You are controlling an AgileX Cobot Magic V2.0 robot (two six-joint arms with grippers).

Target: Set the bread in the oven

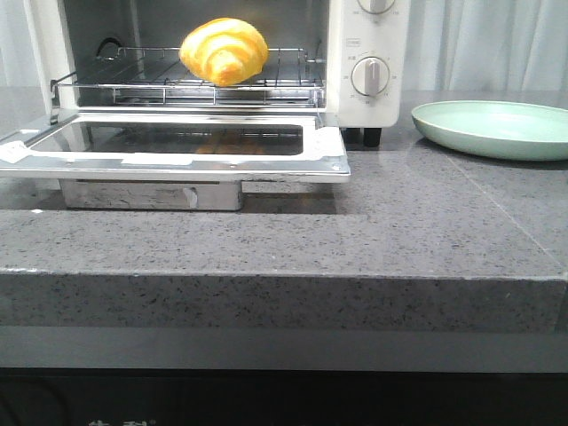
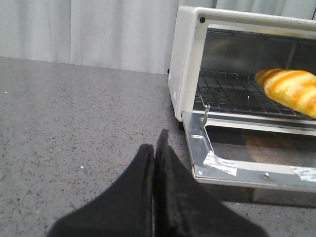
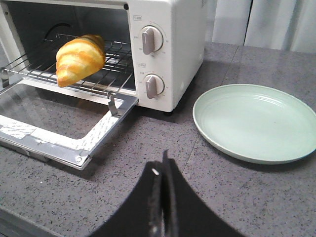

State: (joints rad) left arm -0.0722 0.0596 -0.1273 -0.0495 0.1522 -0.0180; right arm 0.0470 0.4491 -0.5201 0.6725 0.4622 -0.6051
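The bread (image 1: 224, 50), a glossy golden-yellow croissant roll, lies on the wire rack inside the white oven (image 1: 371, 98). The oven's glass door (image 1: 177, 142) hangs open and flat. The bread also shows in the left wrist view (image 2: 291, 89) and in the right wrist view (image 3: 79, 57). My left gripper (image 2: 155, 148) is shut and empty above the counter, left of the oven door. My right gripper (image 3: 163, 165) is shut and empty above the counter, in front of the oven and the plate. Neither gripper shows in the front view.
A pale green round plate (image 1: 497, 129) sits empty to the right of the oven, and shows in the right wrist view (image 3: 256, 121). The grey speckled counter (image 1: 399, 231) ends at a front edge. White curtains hang behind.
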